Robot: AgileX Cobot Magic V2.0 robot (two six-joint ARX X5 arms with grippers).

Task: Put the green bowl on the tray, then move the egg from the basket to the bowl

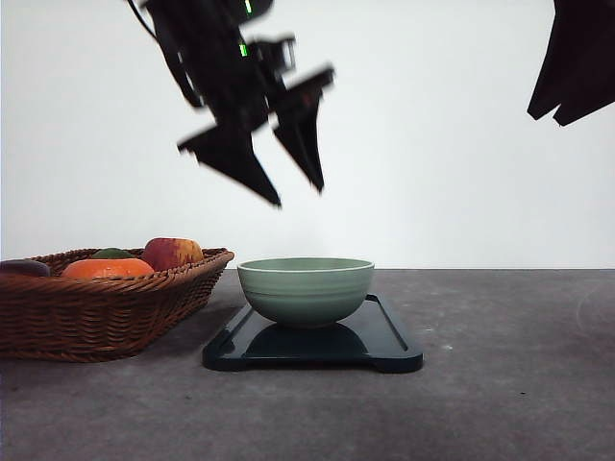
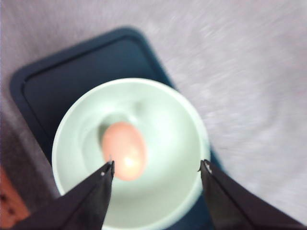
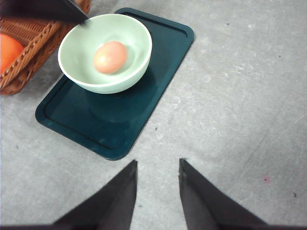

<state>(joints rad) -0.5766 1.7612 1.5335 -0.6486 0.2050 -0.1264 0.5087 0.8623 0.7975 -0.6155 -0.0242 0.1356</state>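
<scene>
The green bowl [image 1: 306, 288] stands upright on the dark tray [image 1: 389, 353], toward the tray's left half. A tan egg [image 2: 124, 151] lies inside the bowl [image 2: 168, 120]; the right wrist view also has the egg [image 3: 110, 56] in the bowl [image 3: 132, 67]. My left gripper [image 1: 299, 195] hangs open well above the bowl, and between its black fingers [image 2: 91, 201] there is nothing. My right gripper [image 3: 158, 162] is open over bare table to the right of the tray [image 3: 144, 110]. The wicker basket [image 1: 106, 312] sits just left of the tray.
The basket holds an orange fruit [image 1: 108, 268], a red apple [image 1: 173, 253] and a dark item at its left edge. Grey tabletop [image 1: 509, 365] stretches right of the tray. The right arm's dark body [image 1: 581, 58] hangs high at the right. A white wall is behind.
</scene>
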